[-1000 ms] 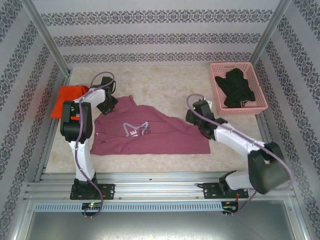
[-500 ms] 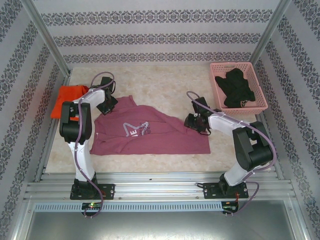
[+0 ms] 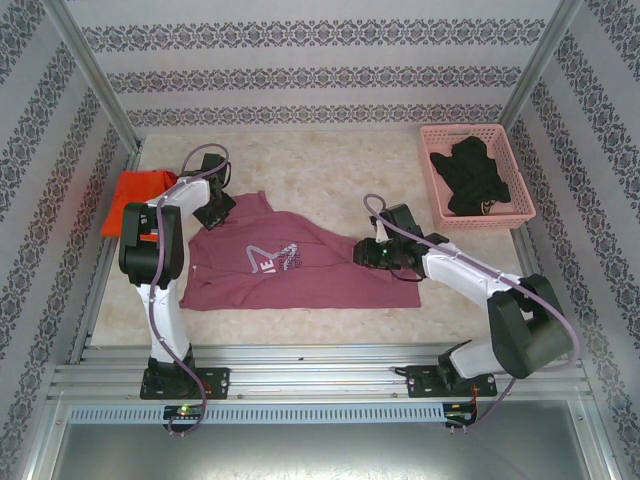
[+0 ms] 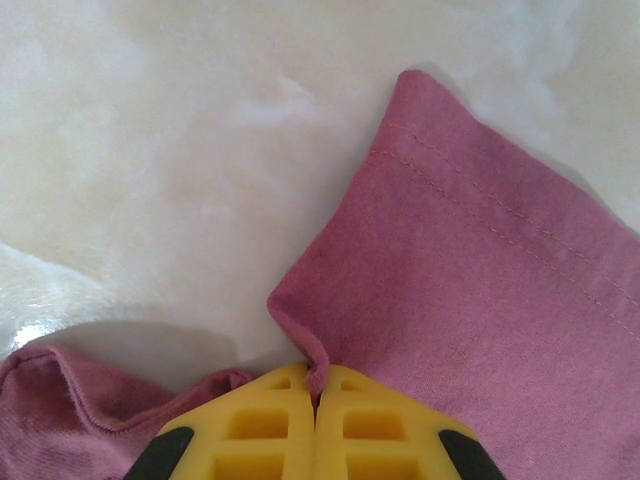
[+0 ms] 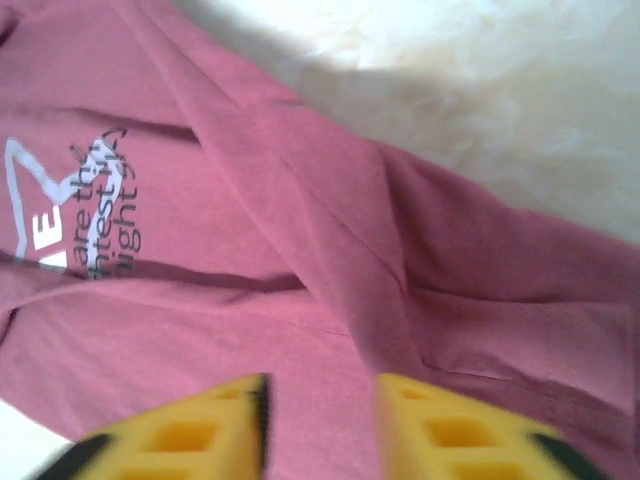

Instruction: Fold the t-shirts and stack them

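Patterned striped walls [image 3: 320, 70] enclose a pale marbled table [image 3: 330, 170] edged by aluminium rails [image 3: 320, 375].

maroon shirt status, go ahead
Left gripper shut on maroon shirt, far-left corner. Right gripper open, over its right side. Orange shirt at far left, out of the way.

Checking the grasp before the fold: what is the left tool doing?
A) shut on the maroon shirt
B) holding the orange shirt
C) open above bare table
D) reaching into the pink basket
A: the left tool is shut, pinching a raised edge of the maroon shirt.
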### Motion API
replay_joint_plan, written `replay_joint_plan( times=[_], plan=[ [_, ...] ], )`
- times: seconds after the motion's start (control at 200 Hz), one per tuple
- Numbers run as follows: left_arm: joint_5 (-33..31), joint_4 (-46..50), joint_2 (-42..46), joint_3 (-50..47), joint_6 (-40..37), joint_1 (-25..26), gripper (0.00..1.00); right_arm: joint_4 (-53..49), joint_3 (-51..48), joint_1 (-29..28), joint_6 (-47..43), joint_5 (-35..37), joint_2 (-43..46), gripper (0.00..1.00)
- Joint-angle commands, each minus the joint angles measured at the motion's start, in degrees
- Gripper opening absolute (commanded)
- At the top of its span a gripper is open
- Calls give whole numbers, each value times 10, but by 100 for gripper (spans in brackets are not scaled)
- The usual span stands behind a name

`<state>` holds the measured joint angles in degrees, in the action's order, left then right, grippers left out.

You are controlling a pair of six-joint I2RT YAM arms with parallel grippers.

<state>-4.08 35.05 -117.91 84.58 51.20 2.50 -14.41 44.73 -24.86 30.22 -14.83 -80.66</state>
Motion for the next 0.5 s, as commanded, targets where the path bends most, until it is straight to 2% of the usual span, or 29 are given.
replay_joint_plan(
  times=[0.0, 0.07, 0.23, 0.395, 0.5],
  plan=[
    [-2, -5, 14, -7, -8, -7, 0, -19, 4, 11, 15, 92, 16, 45],
    [-2, -5, 14, -7, -8, -7, 0, -41, 9, 24, 36, 104, 7, 48],
    [-5, -4, 15, -7, -11, -7, 0, -110, 16, 30, 70, 137, -18, 46],
    [0, -8, 12, -8, -8, -7, 0, -88, -5, 39, 74, 87, -38, 46],
    [4, -10, 12, -7, -8, -7, 0, -60, -4, 38, 76, 63, -60, 39]
  ],
)
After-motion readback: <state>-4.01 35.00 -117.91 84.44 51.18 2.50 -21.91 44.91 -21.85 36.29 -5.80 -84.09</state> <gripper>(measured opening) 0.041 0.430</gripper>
